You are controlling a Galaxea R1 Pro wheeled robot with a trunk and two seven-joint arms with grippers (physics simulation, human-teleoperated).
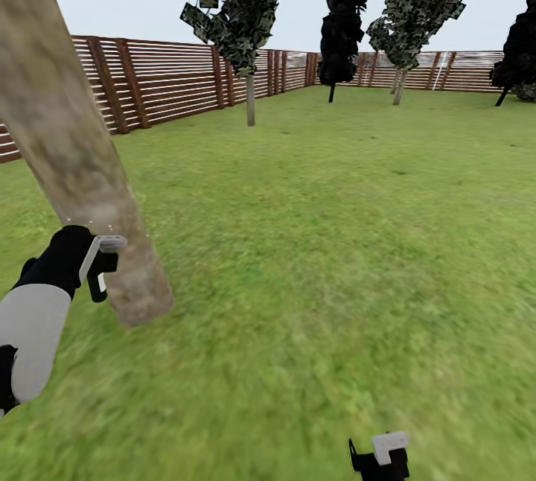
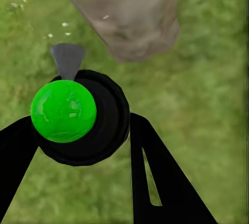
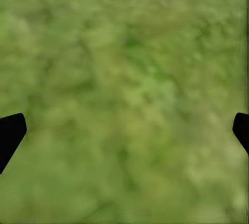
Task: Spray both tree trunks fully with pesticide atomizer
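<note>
Here the robot stands on a lawn (image 1: 335, 243) in a fenced garden, spraying the near trunk (image 1: 74, 161), a thick pale column leaning across the head view. The left gripper (image 2: 85, 130) is beside the trunk's base, its jaws closed around the atomizer (image 2: 78, 112). In the left wrist view the bottle is seen from above: a bright green round patch on a dark body, with a grey nozzle (image 2: 67, 57) aimed level, toward the trunk's left edge. Small pale specks (image 2: 57, 26) drift near the nozzle and on the bark, likely spray droplets. In the head view the pale part of the gripper shows against the bark.

The right gripper (image 1: 381, 459) hangs low, well apart from the trunk, jaws wide and holding nothing, with only grass beneath.

A fence (image 1: 171, 79) runs behind the trunk, with other trees (image 1: 249, 12) along it, far off.

The step in hand looks like coating the first trunk. Next, the nozzle probably needs to sweep higher, since most of the trunk rises above the gripper.
</note>
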